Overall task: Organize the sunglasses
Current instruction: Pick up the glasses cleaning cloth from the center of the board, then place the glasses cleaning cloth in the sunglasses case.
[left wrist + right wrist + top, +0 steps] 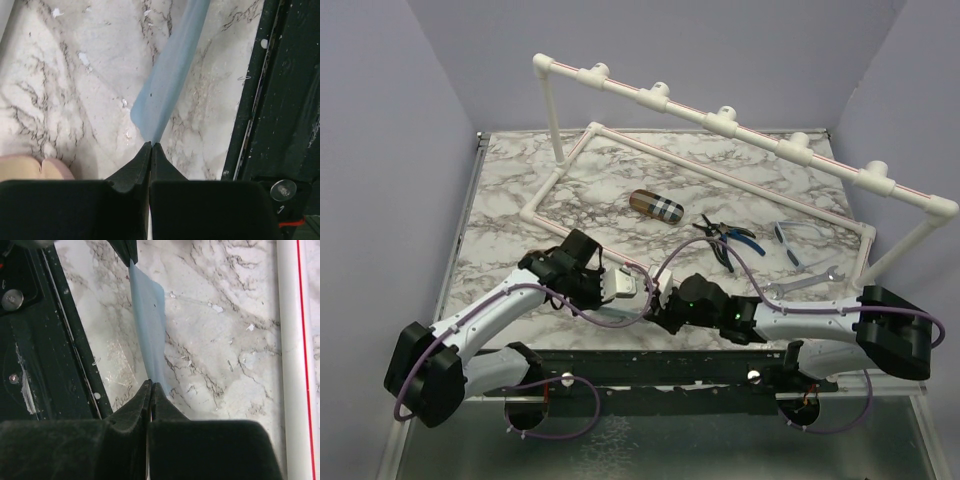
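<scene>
A blue-framed pair of sunglasses [790, 240] lies on the marble table at the right, far from both grippers. My left gripper [645, 291] and right gripper [666, 304] face each other a little apart near the table's front edge. A thin pale blue cloth [167, 75] is stretched between them. In the left wrist view my left gripper [151, 145] is shut on one end of it. In the right wrist view my right gripper [151, 383] is shut on the other end of the cloth [149, 320]. A pale pink case [30, 169] lies just beside the left fingers.
A brown plaid case [655, 205] lies mid-table, with black-and-blue pliers [725, 238] to its right and a silver wrench [800, 282] near the right arm. A white pipe frame [720, 120] rings the back and sides. The black front rail [280, 100] runs close by the grippers.
</scene>
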`<state>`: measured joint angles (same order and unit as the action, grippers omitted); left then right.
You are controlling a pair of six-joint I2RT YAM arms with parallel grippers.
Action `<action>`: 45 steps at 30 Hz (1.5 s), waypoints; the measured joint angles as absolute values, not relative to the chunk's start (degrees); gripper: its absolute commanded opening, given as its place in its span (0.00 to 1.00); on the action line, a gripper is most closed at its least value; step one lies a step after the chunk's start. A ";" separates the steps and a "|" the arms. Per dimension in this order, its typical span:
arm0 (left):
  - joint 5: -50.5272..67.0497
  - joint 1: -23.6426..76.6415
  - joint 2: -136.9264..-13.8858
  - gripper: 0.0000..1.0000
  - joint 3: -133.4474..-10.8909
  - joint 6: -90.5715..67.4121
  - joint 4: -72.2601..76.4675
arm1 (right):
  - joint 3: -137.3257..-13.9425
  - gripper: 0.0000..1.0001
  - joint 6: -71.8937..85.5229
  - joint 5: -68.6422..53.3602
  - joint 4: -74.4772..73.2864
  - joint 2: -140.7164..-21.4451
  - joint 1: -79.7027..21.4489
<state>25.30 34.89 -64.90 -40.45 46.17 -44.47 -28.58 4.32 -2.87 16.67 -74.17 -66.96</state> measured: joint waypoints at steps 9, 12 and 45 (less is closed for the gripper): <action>17.58 34.89 -63.33 0.00 -46.70 41.12 -50.98 | -35.79 0.01 3.09 -6.33 14.98 -76.36 -63.07; 13.06 34.44 -62.72 0.00 -48.90 39.86 -52.27 | -40.75 0.01 2.24 -8.01 14.22 -79.85 -61.52; -10.28 10.02 -64.47 0.00 -46.94 53.54 -39.27 | -78.41 0.00 -5.26 -18.61 14.13 -116.75 -56.14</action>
<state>-10.28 10.02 -64.47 -46.94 53.54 -39.27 -78.41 -5.26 -18.61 14.13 -116.75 -56.14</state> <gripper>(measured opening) 0.003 0.006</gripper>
